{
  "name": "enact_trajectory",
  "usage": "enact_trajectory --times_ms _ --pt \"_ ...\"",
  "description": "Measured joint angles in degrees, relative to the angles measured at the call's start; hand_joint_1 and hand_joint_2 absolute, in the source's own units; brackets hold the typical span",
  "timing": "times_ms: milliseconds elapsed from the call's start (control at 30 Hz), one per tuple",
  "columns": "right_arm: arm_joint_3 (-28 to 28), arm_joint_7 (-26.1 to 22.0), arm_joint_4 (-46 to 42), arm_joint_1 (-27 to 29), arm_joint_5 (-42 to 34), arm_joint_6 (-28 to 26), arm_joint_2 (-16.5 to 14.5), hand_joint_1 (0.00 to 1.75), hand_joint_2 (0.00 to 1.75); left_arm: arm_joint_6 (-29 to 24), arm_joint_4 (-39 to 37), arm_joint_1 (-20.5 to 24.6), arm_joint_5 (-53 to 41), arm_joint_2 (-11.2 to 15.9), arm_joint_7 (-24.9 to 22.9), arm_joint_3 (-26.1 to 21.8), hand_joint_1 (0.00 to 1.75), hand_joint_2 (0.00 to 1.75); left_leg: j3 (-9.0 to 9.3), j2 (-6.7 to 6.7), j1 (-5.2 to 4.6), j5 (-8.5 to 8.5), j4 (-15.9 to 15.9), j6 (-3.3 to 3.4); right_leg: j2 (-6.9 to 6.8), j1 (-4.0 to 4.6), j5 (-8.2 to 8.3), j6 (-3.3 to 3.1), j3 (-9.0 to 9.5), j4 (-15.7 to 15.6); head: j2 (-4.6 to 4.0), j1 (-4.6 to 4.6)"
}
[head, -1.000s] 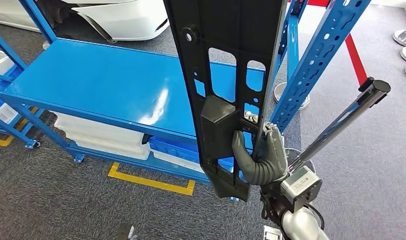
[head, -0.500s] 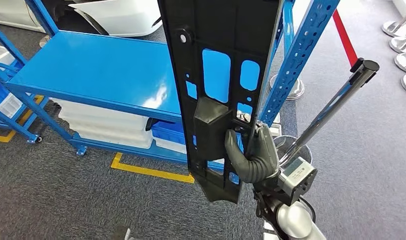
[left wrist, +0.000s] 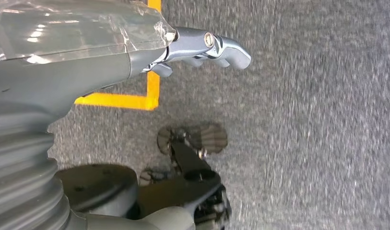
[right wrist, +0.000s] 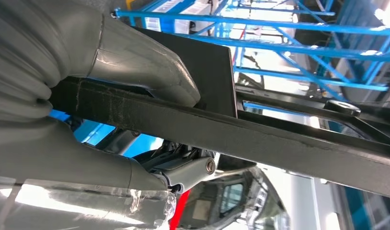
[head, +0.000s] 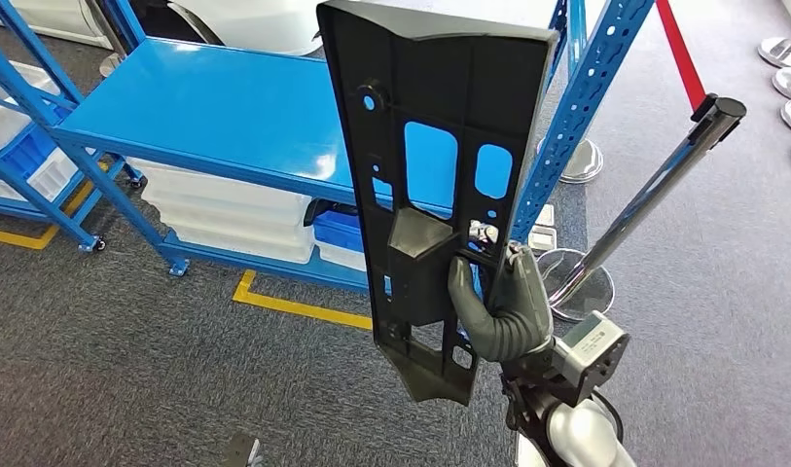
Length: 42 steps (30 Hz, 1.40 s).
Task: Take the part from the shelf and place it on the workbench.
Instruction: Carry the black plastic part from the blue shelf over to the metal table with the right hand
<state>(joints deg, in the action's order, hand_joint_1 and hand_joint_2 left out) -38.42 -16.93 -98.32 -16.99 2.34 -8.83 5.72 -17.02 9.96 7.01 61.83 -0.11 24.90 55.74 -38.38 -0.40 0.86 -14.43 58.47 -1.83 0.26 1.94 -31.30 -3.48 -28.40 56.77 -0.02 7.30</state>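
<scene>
In front of the blue shelf [head: 216,126], the right hand [head: 498,311] holds the part [head: 440,195] upright, clear of the shelf top and above the grey carpet [head: 128,370]. The part is a long black moulded panel with cut-out windows and a raised block near its lower third. The thumb presses on the panel's near face just beside that block, and the other fingers wrap the panel's right edge; in the right wrist view the edge of the panel [right wrist: 279,139] passes between thumb and fingers, clamped. The left hand [left wrist: 202,45] hangs over the carpet, its fingers curled in and holding nothing.

The panel looks stiff and fairly light, probably plastic, with a matt surface that should not slip readily. Because the hold sits low, most of the length stands above the hand, so the panel is likely to lever and sway if turned quickly. The window edges and the block offer the surest purchase.

A stanchion post [head: 664,195] with a red belt [head: 681,53] leans close on the right, a likely snag. No bench is in sight.
</scene>
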Motion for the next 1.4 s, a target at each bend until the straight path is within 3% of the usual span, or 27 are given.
enact_trajectory --times_ms 33,67,100,167,200,233,267,333,367,433,467,567,633,700,733,767,800,900,933,1000,1067,1133,1233,1267,1300,1400 --pt "0.0 0.0 0.0 0.0 0.0 0.0 0.0 1.75 1.75 -0.1 0.0 0.0 0.0 0.0 0.0 0.0 0.00 1.75 -0.17 -0.05 0.07 -0.01 -0.1 -0.26 -0.13 -0.08 0.91 -0.15 -0.19 -0.5 -0.01 0.25" --pt "0.0 0.0 0.0 0.0 0.0 0.0 -0.1 1.75 1.75 -0.2 0.0 0.0 0.1 0.0 0.0 0.0 0.00 1.75 -0.58 -0.07 0.05 -1.10 0.7 -0.48 -0.29 -0.29 1.79 -0.48 -0.46 -1.1 -0.01 0.39" --pt "0.0 0.0 0.1 -0.1 0.0 0.0 -0.2 1.75 1.75 -0.3 0.0 -0.1 0.2 0.0 0.0 0.0 0.00 1.75 -1.22 -0.08 0.01 -3.22 2.5 -0.69 -0.49 -0.56 2.65 -0.73 -0.90 -1.6 -0.02 0.31" --pt "0.0 0.1 0.1 -0.1 0.0 0.0 -0.4 1.75 1.75 -0.7 0.0 -0.1 0.4 0.0 0.0 0.0 0.00 1.75 -2.82 -0.01 0.22 -9.07 9.2 -1.14 -0.68 -0.86 3.91 -1.03 -2.38 -1.6 -0.02 -0.32" --pt "0.0 0.1 0.2 0.0 -0.1 0.0 -0.5 1.75 1.75 -0.8 0.0 -0.1 0.5 0.0 0.0 0.0 0.00 1.75 -3.32 0.00 0.35 -10.87 12.7 -1.45 -0.74 -0.90 4.31 -0.95 -3.27 -1.4 -0.01 -0.60" --pt "-0.1 0.1 0.3 0.0 -0.1 0.0 -0.6 1.75 1.75 -0.9 -0.1 -0.1 0.6 0.0 0.0 0.0 0.00 1.75 -3.35 0.01 0.50 -11.29 15.2 -1.77 -0.78 -0.96 4.70 -0.80 -4.21 -1.0 -0.01 -0.85" --pt "-0.1 0.1 0.4 0.0 -0.1 0.0 -0.6 1.75 1.75 -1.0 -0.1 -0.1 0.7 0.0 0.0 0.0 0.00 1.75 -2.65 0.01 0.66 -10.21 16.1 -2.10 -0.81 -1.09 5.05 -0.58 -5.21 -0.5 -0.01 -1.04" --pt "-0.1 0.1 0.6 0.0 -0.1 0.0 -0.6 1.75 1.75 -1.0 -0.1 -0.1 0.8 0.0 0.0 -0.1 0.00 1.75 1.10 0.01 1.12 -6.81 12.5 -2.87 -0.79 -1.45 5.57 0.02 -7.31 0.7 -0.01 -1.33" --pt "-0.1 0.1 0.6 0.0 -0.1 0.0 -0.7 1.75 1.75 -1.0 -0.1 0.0 0.8 0.0 0.0 -0.1 0.00 1.75 3.70 -0.04 1.14 -6.48 8.9 -3.20 -0.75 -1.52 5.75 0.34 -8.32 1.6 -0.01 -1.62" --pt "-0.1 0.1 0.7 0.0 -0.1 0.0 -0.9 1.75 1.75 -1.0 -0.1 0.0 0.8 -0.1 0.0 -0.1 0.00 1.75 7.27 -0.08 0.99 -8.38 3.0 -2.61 -0.59 -1.38 6.06 0.92 -9.63 3.0 -0.01 -1.96" --pt "-0.1 0.0 0.7 0.0 -0.1 0.0 -1.0 1.75 1.75 -1.0 -0.1 0.0 0.8 -0.1 0.0 -0.1 0.00 1.75 7.90 -0.08 0.71 -9.22 1.8 -2.00 -0.52 -1.33 6.30 1.21 -9.91 3.3 -0.01 -1.83" --pt "-0.2 0.0 0.9 0.0 -0.1 0.0 -1.0 1.75 1.75 -1.0 -0.1 0.0 0.9 -0.1 0.0 -0.1 0.00 1.75 7.42 0.10 0.60 -8.66 1.3 -0.20 -0.46 -1.74 6.02 2.21 -10.55 4.3 -0.01 -0.67" --pt "-0.2 0.0 1.0 0.0 0.0 0.0 -1.0 1.75 1.75 -1.0 -0.1 0.1 1.0 -0.1 0.0 -0.2 0.00 1.75 6.79 0.23 0.58 -7.94 1.1 0.75 -0.47 -2.00 2.71 2.69 -12.32 8.7 -0.01 0.08" --pt "-0.3 -0.1 1.3 0.0 0.2 0.0 -1.0 1.75 1.75 -0.8 -0.1 0.0 0.9 -0.1 0.0 -0.2 0.00 1.75 6.07 0.22 0.33 -7.41 1.2 1.23 -0.46 -2.06 -1.18 2.79 -14.80 15.8 -0.01 1.19" --pt "-0.4 -0.1 1.4 0.0 0.4 0.0 -1.0 1.75 1.75 -0.6 -0.1 0.0 0.9 -0.1 0.0 -0.2 0.00 1.75 5.78 0.21 0.17 -7.23 1.2 1.34 -0.45 -2.07 -2.04 2.69 -15.40 18.1 -0.02 1.61" --pt "-0.6 -0.2 1.6 0.0 0.6 0.0 -1.0 1.75 1.75 -0.5 -0.1 -0.1 0.8 -0.1 -0.1 -0.2 0.00 1.75 5.58 0.18 0.02 -7.09 1.2 1.38 -0.43 -2.03 -1.83 2.44 -15.03 18.4 -0.01 1.92" --pt "-0.7 -0.2 1.7 0.0 0.8 0.0 -1.1 1.75 1.75 -0.4 -0.1 -0.1 0.8 -0.1 -0.3 -0.2 0.00 1.75 5.48 0.14 -0.11 -7.02 1.2 1.40 -0.41 -1.89 -0.64 2.06 -13.67 16.7 -0.01 2.13" --pt "-0.8 -0.2 1.8 -0.2 1.2 0.0 -1.3 1.75 1.75 -0.5 -0.2 0.0 0.9 -0.2 -0.6 -0.2 0.00 1.75 5.42 0.02 -0.18 -6.80 1.1 1.13 -0.34 -0.88 3.68 0.57 -7.90 6.4 -0.01 2.20" --pt "-0.8 -0.3 1.9 -0.3 1.3 0.0 -1.4 1.75 1.75 -0.6 -0.2 0.0 1.0 -0.2 -0.7 -0.2 0.00 1.75 5.32 -0.02 -0.04 -6.62 0.9 0.85 -0.27 -0.54 4.31 0.30 -7.08 4.5 -0.01 2.14" --pt "-0.8 -0.3 1.9 -0.4 1.5 0.1 -1.5 1.75 1.75 -0.6 -0.2 0.0 1.1 -0.3 -0.8 -0.2 0.00 1.75 5.15 -0.10 0.25 -6.22 0.6 0.27 -0.11 -0.10 4.75 0.22 -7.05 3.6 -0.01 2.13" --pt "-0.8 -0.3 1.9 -0.5 1.7 0.1 -1.6 1.75 1.75 -0.6 -0.2 0.0 1.1 -0.4 -0.8 -0.2 0.00 1.75 4.94 -0.05 0.20 -6.58 0.8 -0.12 -0.12 -0.53 5.03 -0.08 -6.15 1.8 -0.01 2.24" --pt "-1.0 -0.4 2.0 -0.7 1.8 0.1 -1.8 1.75 1.75 -0.7 -0.2 0.0 1.1 -0.4 -0.8 -0.3 0.00 1.75 3.52 0.02 0.04 -8.66 3.8 -0.54 -0.30 -1.10 5.13 -0.37 -4.97 -0.4 -0.01 1.64" --pt "-1.4 -0.4 2.3 -0.7 1.8 0.1 -2.1 1.75 1.75 -0.7 -0.2 -0.1 1.1 -0.4 -0.8 -0.3 0.00 1.75 -1.15 0.06 0.37 -12.71 13.7 -1.41 -0.57 -1.23 5.02 -0.55 -4.84 -0.7 -0.01 0.34" --pt "-1.5 -0.4 2.4 -0.7 1.9 0.1 -2.1 1.75 1.75 -0.7 -0.3 -0.2 1.1 -0.3 -0.8 -0.4 0.00 1.75 -1.97 0.08 0.57 -12.63 15.3 -1.72 -0.63 -1.33 4.92 -0.48 -4.92 -0.4 -0.01 -0.01" --pt "-1.5 -0.4 2.4 -0.6 2.0 0.1 -2.1 1.75 1.75 -0.7 -0.3 -0.2 1.1 -0.3 -0.8 -0.4 0.00 1.75 -1.82 0.12 0.79 -11.54 14.8 -2.02 -0.67 -1.50 4.75 -0.32 -5.03 -0.1 -0.01 -0.33" --pt "-1.6 -0.4 2.5 -0.6 2.6 0.1 -2.2 1.75 1.75 -0.5 -0.4 -0.2 1.0 -0.2 -0.8 -0.6 0.00 1.75 2.47 0.63 1.24 -6.69 5.4 -2.84 -0.73 -2.05 3.67 0.82 -5.69 2.0 -0.02 -1.46"
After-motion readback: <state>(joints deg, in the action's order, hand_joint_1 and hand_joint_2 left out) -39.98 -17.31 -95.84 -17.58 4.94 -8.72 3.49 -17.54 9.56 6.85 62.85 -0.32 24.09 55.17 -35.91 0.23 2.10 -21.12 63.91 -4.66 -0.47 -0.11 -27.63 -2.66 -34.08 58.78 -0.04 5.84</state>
